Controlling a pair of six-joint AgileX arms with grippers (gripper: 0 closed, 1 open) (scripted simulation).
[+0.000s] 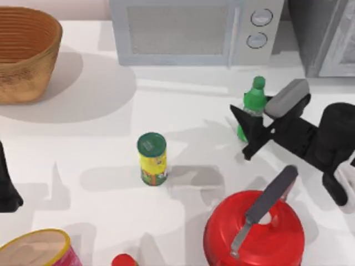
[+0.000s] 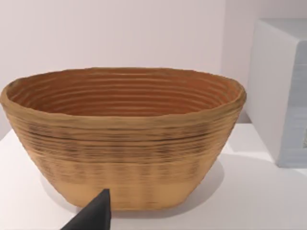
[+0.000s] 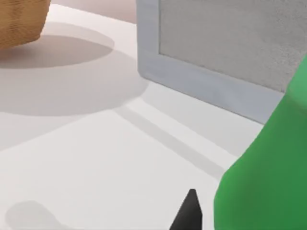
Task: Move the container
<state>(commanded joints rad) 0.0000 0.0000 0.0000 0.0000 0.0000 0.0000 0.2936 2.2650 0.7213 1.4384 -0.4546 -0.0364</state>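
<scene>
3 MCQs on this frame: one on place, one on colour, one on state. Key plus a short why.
1. Where is the right gripper?
A. at the bottle
B. over the basket
C. above the pot

2. What colour is the can's lid?
A. red
B. green
C. white

3. How does the bottle stand?
A. on its side
B. upside down
C. upright

Key:
1 A, its fingers flank the bottle before the microwave.
2 B, the yellow can has a green top.
3 C, the cap points up.

The left arm is parked at the table's left edge.
</scene>
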